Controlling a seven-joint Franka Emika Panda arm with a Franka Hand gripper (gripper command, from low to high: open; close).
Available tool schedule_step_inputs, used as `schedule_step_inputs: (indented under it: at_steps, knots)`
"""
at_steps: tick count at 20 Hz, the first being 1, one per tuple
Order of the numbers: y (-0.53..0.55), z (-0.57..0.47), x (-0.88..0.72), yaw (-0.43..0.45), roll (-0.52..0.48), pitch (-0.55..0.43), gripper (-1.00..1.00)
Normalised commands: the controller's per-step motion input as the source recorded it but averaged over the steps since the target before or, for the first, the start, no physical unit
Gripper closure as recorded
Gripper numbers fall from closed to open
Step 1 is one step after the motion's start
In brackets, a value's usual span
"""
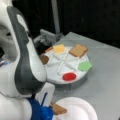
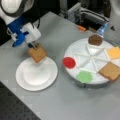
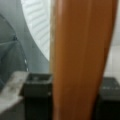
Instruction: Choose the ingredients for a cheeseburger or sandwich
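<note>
The grey worktop (image 2: 75, 100) carries a divided tray (image 2: 82, 47) and, at its 9 o'clock in a front view, a paper plate (image 2: 36, 75). A bread square (image 2: 37, 53) is clamped by the closed gripper (image 2: 33, 46) above the plate's 12 o'clock rim. On the tray are seen bread (image 2: 110, 70), patty (image 2: 95, 39), cheese (image 2: 114, 52), lettuce (image 2: 84, 76) and a red disc (image 2: 69, 62).

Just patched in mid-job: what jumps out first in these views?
The gripper holds a tan bread square above the bare white paper plate at a front view's left. In a front view's right, the white divided round tray keeps another bread square, brown patty, yellow cheese, green lettuce and red disc.
</note>
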Motion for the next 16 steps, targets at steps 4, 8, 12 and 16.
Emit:
schedule_step_inputs:
  at_steps: [4,8,12,16]
  knots:
    - [-0.1,-0.09,0.45,0.082,-0.017,0.133,1.0]
    - [-0.08,-0.12,0.48,0.064,0.039,0.097,1.0]
    - [-0.09,-0.14,0.51,0.066,0.077,0.107,1.0]
    - [-0.09,-0.09,0.56,0.07,0.092,0.14,1.0]
